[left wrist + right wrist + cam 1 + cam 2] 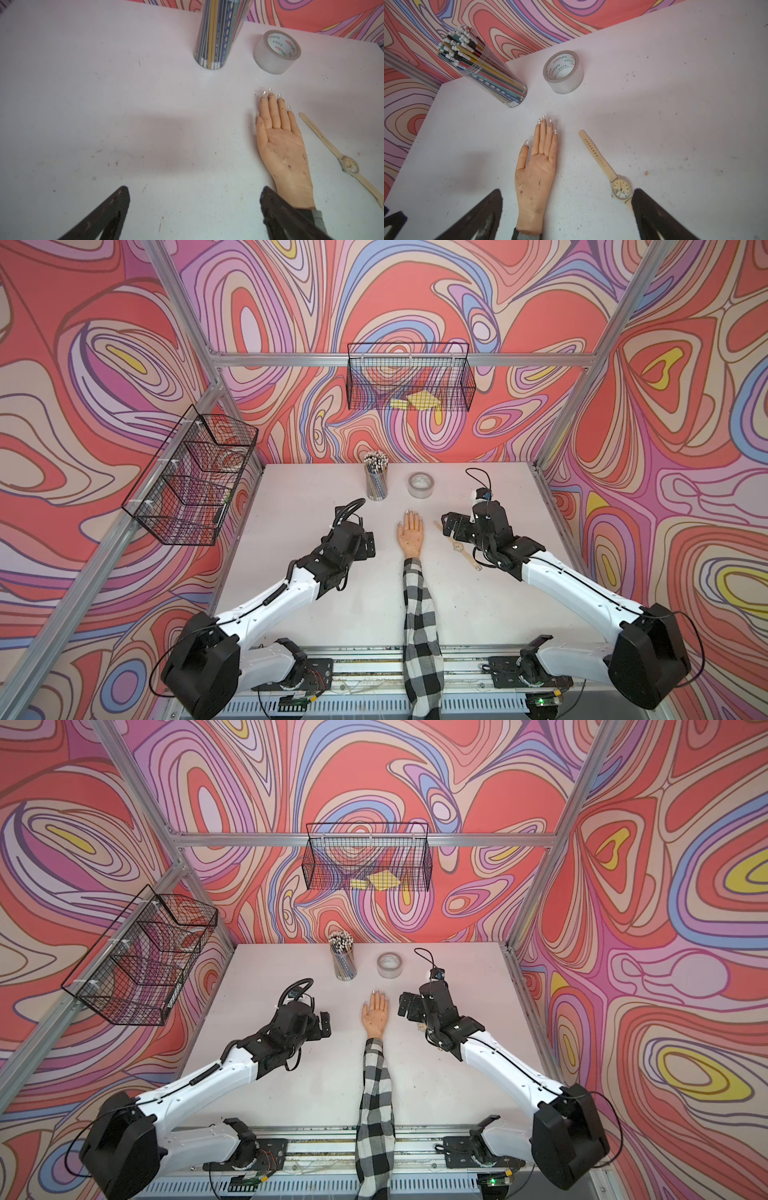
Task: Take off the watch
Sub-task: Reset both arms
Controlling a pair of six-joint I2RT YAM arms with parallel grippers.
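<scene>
Slim wristwatch with cream strap and round pale dial [622, 189] is found unbuckled, laid flat and straight on the white tabletop [675, 104]. It is placed just beside the flesh-toned mannequin hand [536, 172], not touching it. One strap end is hidden behind a finger of the right gripper [566, 194], whose jaws are spread wide, nothing gripped. The left gripper [195, 189] is likewise splayed and empty. Behind, a greyish tape roll [563, 72] and a clear tub of pencils [483, 68] are noted.

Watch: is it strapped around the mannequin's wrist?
No, the watch lies unbuckled and flat on the table beside the hand, whose wrist is bare.
</scene>
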